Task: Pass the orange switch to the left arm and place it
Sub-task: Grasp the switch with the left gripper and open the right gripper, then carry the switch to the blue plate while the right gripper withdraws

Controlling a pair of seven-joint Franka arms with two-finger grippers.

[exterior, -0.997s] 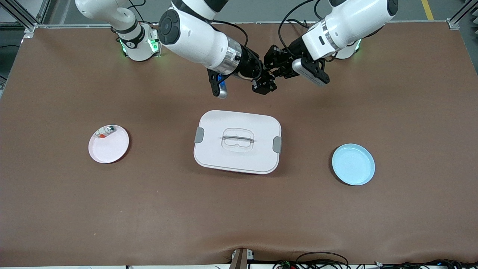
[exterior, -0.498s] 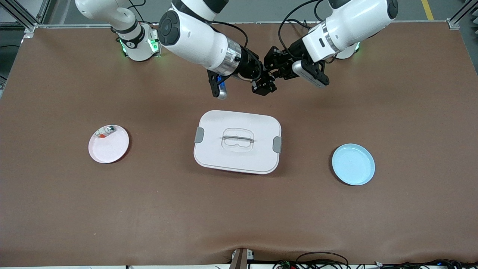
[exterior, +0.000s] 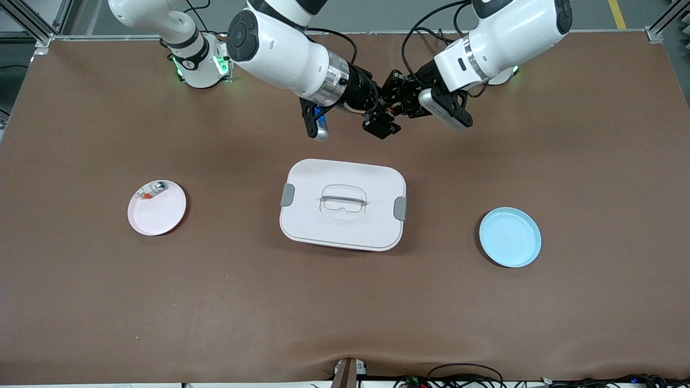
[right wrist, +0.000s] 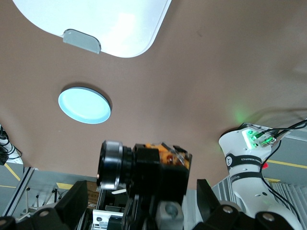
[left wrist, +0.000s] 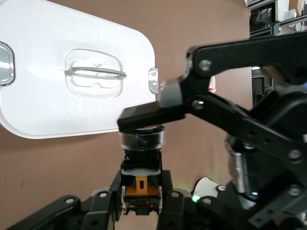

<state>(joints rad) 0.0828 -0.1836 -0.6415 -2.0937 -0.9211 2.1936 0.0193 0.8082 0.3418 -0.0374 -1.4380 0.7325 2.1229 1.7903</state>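
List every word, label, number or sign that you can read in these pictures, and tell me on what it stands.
No text can be read in any view.
Right arm's base: a small round dark emblem, too small to read.
Orange switch: orange marks only, no letters or numbers to make out.
Box: plain lid, no label.
Small part on the pink plate: red and green bits, too small to read.

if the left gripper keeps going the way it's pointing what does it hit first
Most likely the right gripper: the left gripper points straight at it, in the air above the table, short of the box. Depth is unclear.
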